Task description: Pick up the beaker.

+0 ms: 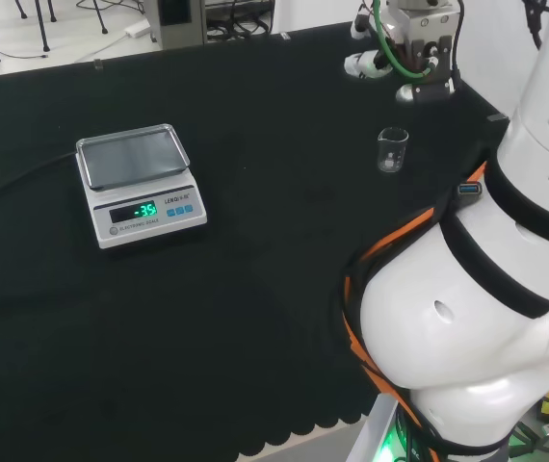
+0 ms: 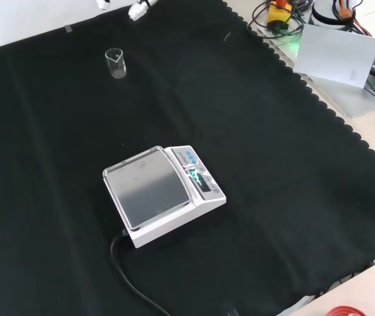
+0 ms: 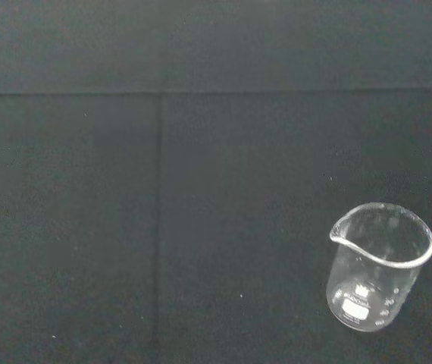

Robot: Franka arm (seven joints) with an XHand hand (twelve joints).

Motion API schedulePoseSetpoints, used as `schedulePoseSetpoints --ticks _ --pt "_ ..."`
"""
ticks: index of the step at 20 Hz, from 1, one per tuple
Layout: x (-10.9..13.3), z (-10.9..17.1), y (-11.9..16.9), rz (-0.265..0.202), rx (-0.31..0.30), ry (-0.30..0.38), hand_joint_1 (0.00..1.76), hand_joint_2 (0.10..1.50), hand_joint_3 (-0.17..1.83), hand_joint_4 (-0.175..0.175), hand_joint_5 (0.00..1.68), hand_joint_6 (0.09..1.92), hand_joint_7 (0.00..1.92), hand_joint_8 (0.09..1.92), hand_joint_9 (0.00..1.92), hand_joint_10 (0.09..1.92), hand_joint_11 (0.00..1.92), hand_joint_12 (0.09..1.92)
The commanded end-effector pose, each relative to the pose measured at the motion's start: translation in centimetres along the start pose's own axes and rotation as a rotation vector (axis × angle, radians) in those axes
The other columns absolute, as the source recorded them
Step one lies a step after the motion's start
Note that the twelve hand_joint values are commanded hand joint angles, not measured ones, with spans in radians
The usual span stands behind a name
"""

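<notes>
White arm links (image 1: 467, 318) sit nearest in the head view. Left of them, the small glass beaker (image 1: 392, 150) stands upright on the tabletop (image 1: 255, 289). Above it hangs the hand (image 1: 376, 60); its grip is half open and empty.

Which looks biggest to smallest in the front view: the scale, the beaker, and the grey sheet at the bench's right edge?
1. Scale, largest as it appears, though it sits nearer the camera.
2. Grey sheet, somewhat smaller in view; being farther off, its true size against the scale is unsure.
3. Beaker, clearly smallest.
</notes>
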State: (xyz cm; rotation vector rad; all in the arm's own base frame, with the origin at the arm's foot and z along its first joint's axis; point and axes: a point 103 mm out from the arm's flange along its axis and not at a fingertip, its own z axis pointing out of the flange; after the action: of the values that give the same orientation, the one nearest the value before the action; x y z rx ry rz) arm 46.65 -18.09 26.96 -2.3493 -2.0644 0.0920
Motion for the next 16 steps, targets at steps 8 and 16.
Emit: schedulePoseSetpoints --ticks 8,16 --pt "-2.1 6.7 2.2 0.054 0.163 0.028 0.80 0.99 -0.17 -0.024 0.17 0.22 0.00 0.63 0.17 0.88 0.00 1.45" --pt "-2.5 9.3 1.9 0.059 0.230 0.063 0.77 1.03 -0.17 -0.034 0.24 0.15 0.00 0.68 0.14 0.87 0.00 1.40"
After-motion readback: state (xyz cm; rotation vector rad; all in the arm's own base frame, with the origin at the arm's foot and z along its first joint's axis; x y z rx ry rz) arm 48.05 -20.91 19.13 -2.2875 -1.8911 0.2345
